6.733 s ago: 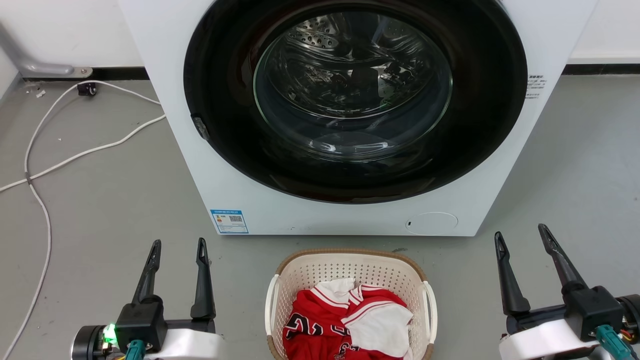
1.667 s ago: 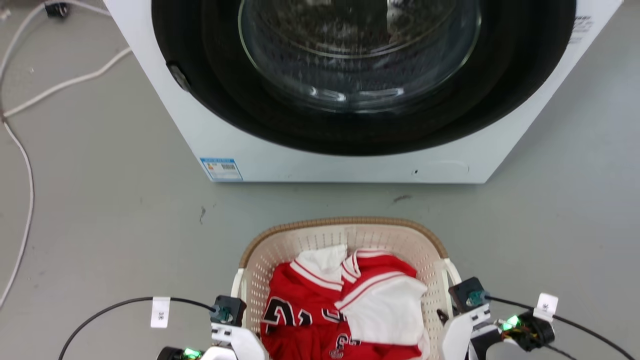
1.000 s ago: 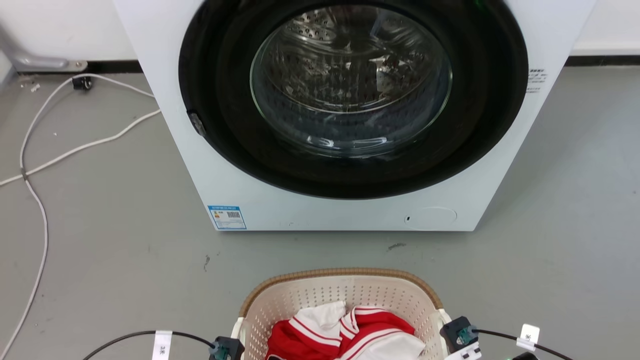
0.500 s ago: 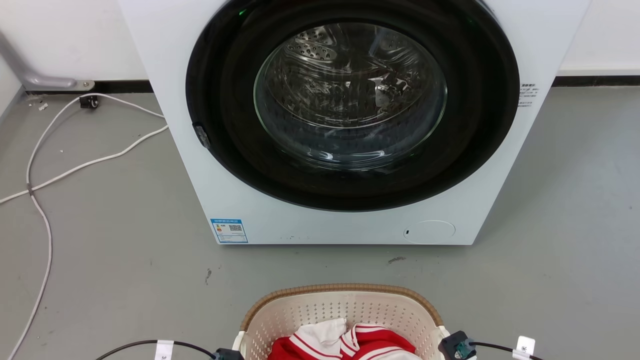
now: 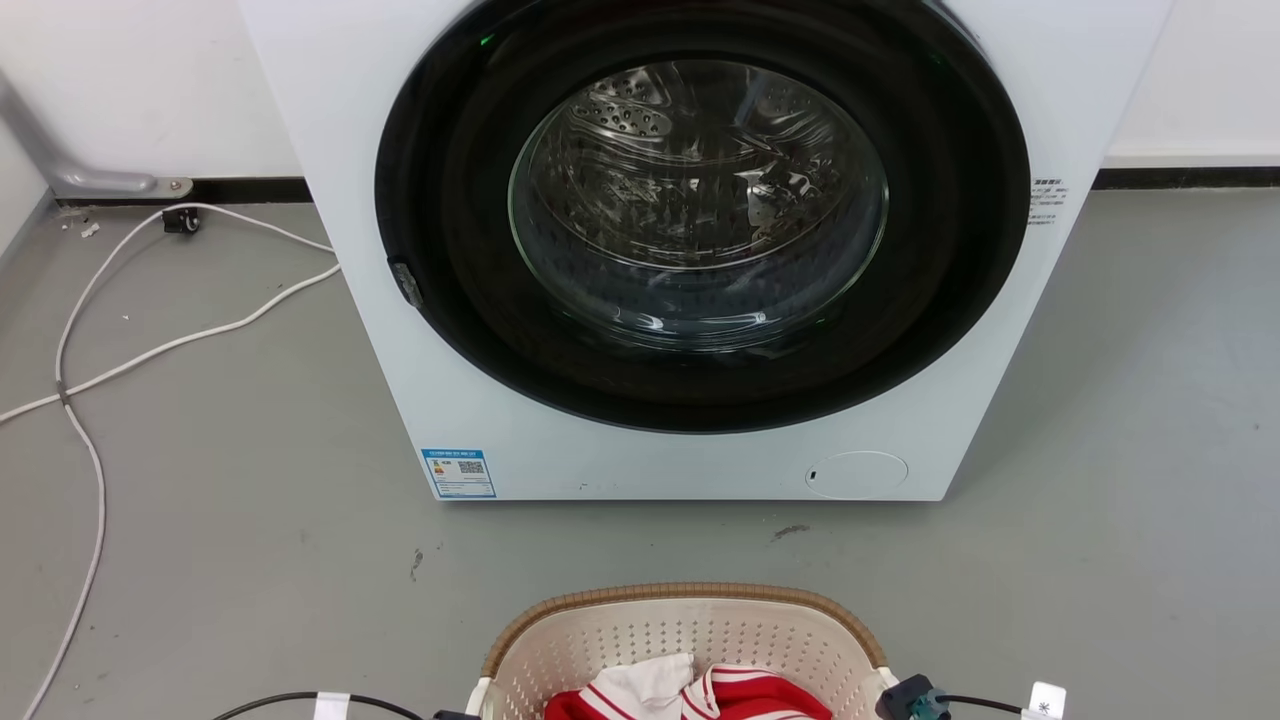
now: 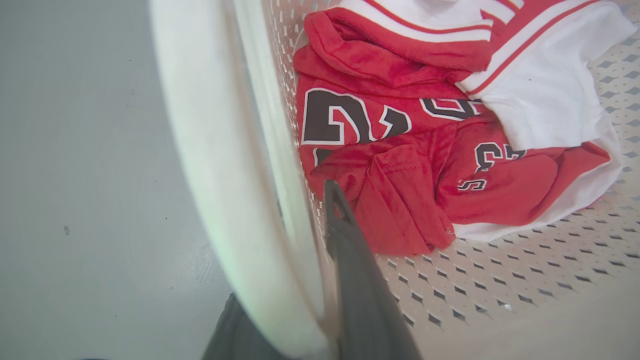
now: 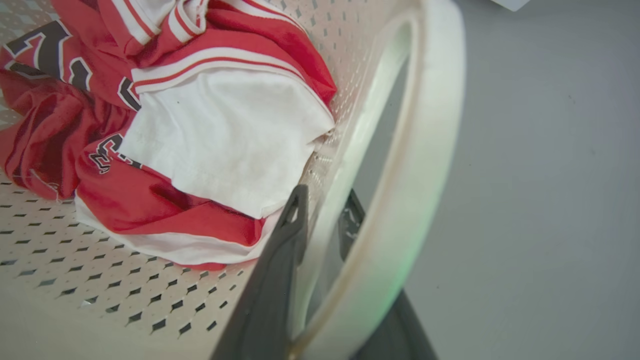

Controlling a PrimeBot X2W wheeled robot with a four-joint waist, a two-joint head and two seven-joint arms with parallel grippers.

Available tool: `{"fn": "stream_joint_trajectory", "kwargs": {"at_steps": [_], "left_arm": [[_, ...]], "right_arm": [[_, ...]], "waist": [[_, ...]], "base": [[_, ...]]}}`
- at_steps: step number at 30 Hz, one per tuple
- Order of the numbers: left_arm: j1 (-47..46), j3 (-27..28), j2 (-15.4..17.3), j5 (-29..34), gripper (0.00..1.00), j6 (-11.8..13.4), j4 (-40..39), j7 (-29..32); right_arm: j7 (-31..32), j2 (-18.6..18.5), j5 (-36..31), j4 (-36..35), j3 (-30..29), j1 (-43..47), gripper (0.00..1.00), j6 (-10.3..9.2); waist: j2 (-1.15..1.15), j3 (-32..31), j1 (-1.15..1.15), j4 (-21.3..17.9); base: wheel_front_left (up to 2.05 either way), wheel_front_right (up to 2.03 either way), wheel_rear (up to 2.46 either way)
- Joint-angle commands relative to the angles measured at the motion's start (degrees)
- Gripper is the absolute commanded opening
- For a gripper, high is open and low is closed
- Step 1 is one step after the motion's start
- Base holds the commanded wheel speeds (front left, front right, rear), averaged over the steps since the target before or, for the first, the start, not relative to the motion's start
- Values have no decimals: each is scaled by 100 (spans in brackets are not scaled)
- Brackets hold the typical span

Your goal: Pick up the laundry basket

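The laundry basket (image 5: 690, 597), cream with a brown rim, sits at the bottom middle of the head view, in front of the washer, and is cut off by the frame edge. Red and white jerseys (image 6: 400, 150) lie inside it. In the left wrist view my left gripper (image 6: 305, 200) is shut on the basket's left wall at the white handle (image 6: 210, 150), one finger inside and the other mostly hidden outside. My right gripper (image 7: 325, 200) is shut the same way on the right wall beside its white handle (image 7: 425, 150). Whether the basket touches the floor cannot be told.
A white front-loading washer (image 5: 340, 150) with its round dark door (image 5: 700, 200) shut stands close behind the basket. White cables (image 5: 150, 350) trail over the grey floor at the left. Black wrist cables (image 5: 300, 700) show at the bottom edge.
The head camera has risen and tilted up, so the washer shows more fully and the basket sits lower in the picture. Both grippers, open and apart at first, are now at the basket's sides.
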Motion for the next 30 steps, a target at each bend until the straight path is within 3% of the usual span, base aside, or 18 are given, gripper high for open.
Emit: {"fn": "stream_joint_trajectory", "kwargs": {"at_steps": [1, 30], "left_arm": [[-3, -30, 44, -23, 0, -19, -32, -81], [-43, -484, 95, -506, 0, -19, 30, -187]], "right_arm": [[22, -35, -19, 26, 58, 85, 0, 18], [34, -36, 157, 38, 232, 111, 0, 18]], "waist": [[0, -1, 0, 0], [0, -20, 0, -17]], "base": [[0, 0, 0], [0, 0, 0]]}}
